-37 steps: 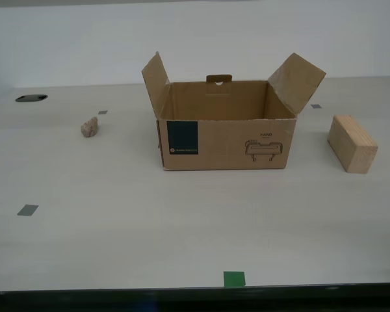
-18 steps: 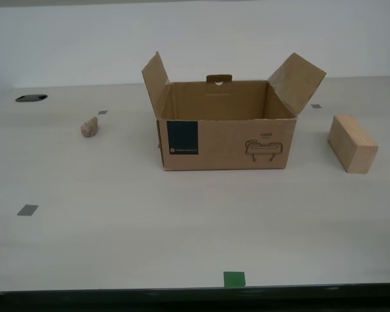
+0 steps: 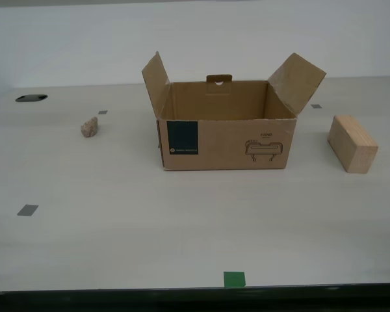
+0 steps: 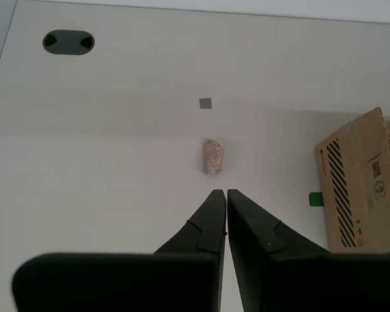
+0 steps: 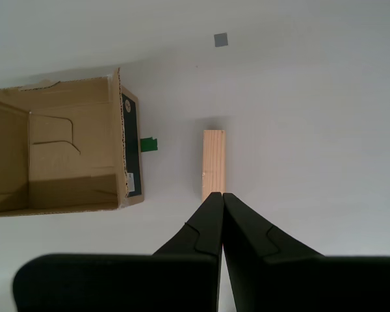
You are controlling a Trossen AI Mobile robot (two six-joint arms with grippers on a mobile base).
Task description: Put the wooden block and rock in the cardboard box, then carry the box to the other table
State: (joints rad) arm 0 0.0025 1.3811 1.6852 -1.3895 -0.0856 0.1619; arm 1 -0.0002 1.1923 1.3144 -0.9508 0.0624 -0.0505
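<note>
The cardboard box [image 3: 226,135] stands open in the middle of the smooth off-white table, side flaps up and nothing inside; it also shows as the box [image 5: 58,156] and box [image 4: 361,185] in the wrist views. At the exterior view's right lies the wooden block [image 3: 353,143], also seen as the block [image 5: 214,162] just beyond my first gripper [image 5: 221,195], which hangs above it, shut and empty. At the exterior view's left sits the rock [image 3: 89,127]. My second gripper [image 4: 224,192] hovers shut and empty near the rock [image 4: 213,157]. Neither arm appears in the exterior view.
Grey tape squares [image 3: 27,210] dot the tabletop, and a green tape mark [image 3: 234,279] sits at its near edge. A dark oval cable hole [image 3: 31,98] lies at the exterior view's far left. The other table is out of view.
</note>
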